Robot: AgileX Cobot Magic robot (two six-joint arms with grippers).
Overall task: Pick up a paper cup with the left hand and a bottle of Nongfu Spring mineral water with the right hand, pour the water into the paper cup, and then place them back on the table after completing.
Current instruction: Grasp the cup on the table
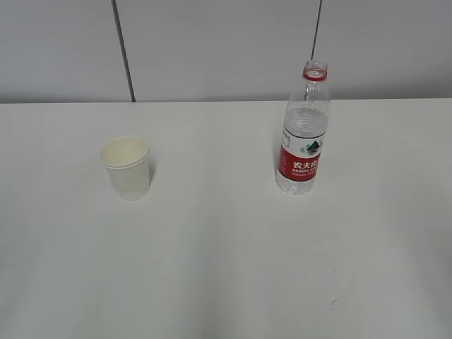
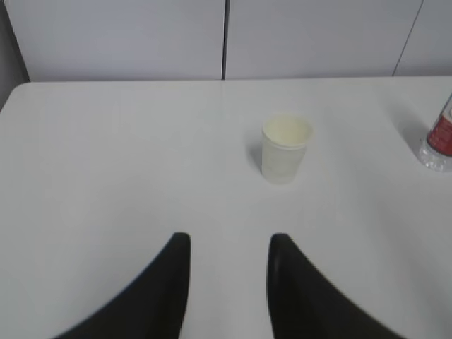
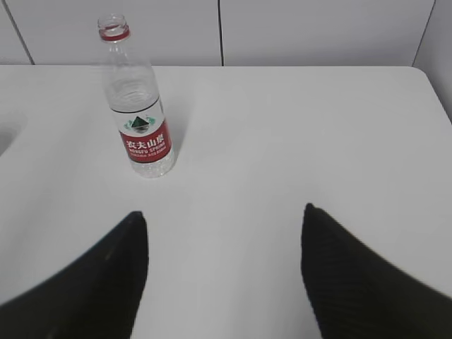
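Black fingers, bottle, possibly uncapped

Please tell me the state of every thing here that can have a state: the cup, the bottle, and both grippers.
paper cup: upright on the table, not held; contents cannot be told.
bottle: upright on the table, cap off, not held.
left gripper: open, empty, short of the cup.
right gripper: open wide, empty, short of the bottle.

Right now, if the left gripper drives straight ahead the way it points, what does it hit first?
Probably the paper cup. The left gripper, jaws open, aims just left of it, so it may only graze the cup's side or slip past; depth is unclear. The bottle stands well off to the right.
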